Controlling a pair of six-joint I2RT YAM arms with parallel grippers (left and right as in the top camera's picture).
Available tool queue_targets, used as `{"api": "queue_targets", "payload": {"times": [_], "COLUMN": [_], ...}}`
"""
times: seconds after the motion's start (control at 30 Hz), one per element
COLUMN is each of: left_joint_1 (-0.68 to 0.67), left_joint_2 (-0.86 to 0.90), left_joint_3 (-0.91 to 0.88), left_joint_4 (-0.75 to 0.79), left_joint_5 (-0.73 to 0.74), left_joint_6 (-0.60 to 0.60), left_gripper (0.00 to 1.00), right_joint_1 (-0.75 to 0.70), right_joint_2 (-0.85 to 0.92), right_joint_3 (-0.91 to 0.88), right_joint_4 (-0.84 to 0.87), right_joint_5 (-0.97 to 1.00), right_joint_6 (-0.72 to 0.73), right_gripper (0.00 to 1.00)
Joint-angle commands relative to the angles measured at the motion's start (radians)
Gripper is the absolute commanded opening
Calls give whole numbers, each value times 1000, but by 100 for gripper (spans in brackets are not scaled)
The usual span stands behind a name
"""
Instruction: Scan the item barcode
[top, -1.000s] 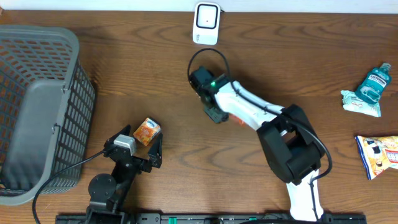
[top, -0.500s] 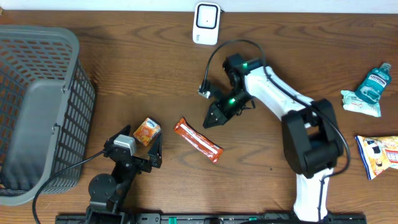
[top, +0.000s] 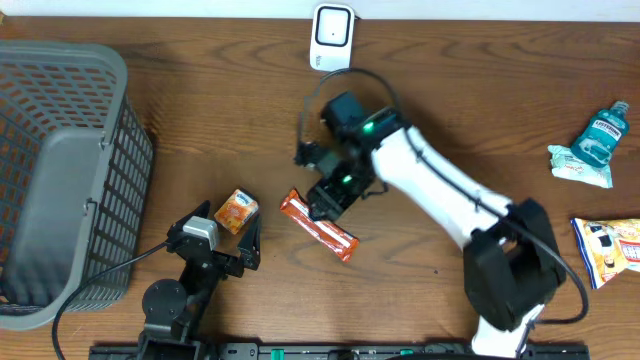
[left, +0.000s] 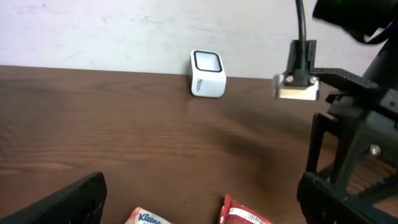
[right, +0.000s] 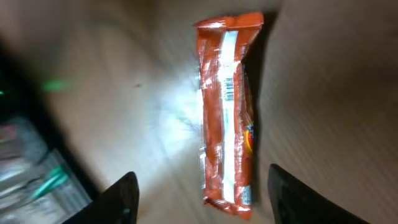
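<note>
My right wrist view is smeared, so the barcode (right: 229, 88) on the orange bar (right: 225, 118) is unreadable, and my left wrist view cuts off the tissue pack (left: 148, 217) at its bottom edge.

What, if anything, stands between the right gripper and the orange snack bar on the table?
Nothing visible does. The right gripper hangs open above the orange snack bar, which lies alone on the bare table, with no other item between them.
</note>
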Motion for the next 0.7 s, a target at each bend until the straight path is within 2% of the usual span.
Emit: {"api": "queue_targets", "payload": {"times": [0.0, 0.07, 0.13, 0.37, 0.43, 0.5, 0.6, 0.63, 0.67], "left_joint_1": [4, 4, 4, 4, 4, 4, 4, 4, 4], "left_joint_2": [-3, -3, -3, -3, -3, -3, -3, -3, -3], "left_joint_3": [-18, -18, -18, -18, -18, -18, -18, -18, -18], "left_joint_4": [-33, -33, -33, -33, -33, -33, -33, -33, -33], "left_joint_5": [10, 10, 10, 10, 10, 10, 10, 10, 10], "left_joint_6": [6, 6, 6, 6, 6, 6, 6, 6, 6], "left_gripper": [98, 98, 98, 98, 98, 98, 98, 98, 98], "right_joint_1": [125, 184, 225, 264, 262, 264, 264, 262, 256], "right_joint_2": [14, 15, 15, 46, 89, 136, 191, 192, 188], "right_joint_3": [-39, -79, -116, -155, -155, -155, -155, -155, -150], "right_joint_4": [51, 106, 153, 176, 185, 185, 162, 154, 143], "right_joint_5": [367, 408, 425, 500, 500, 499, 442, 443, 434], "right_joint_6": [167, 196, 232, 262, 261, 262, 258, 258, 260], "right_gripper": [64, 69, 69, 61, 55, 42, 11, 8, 1]}}
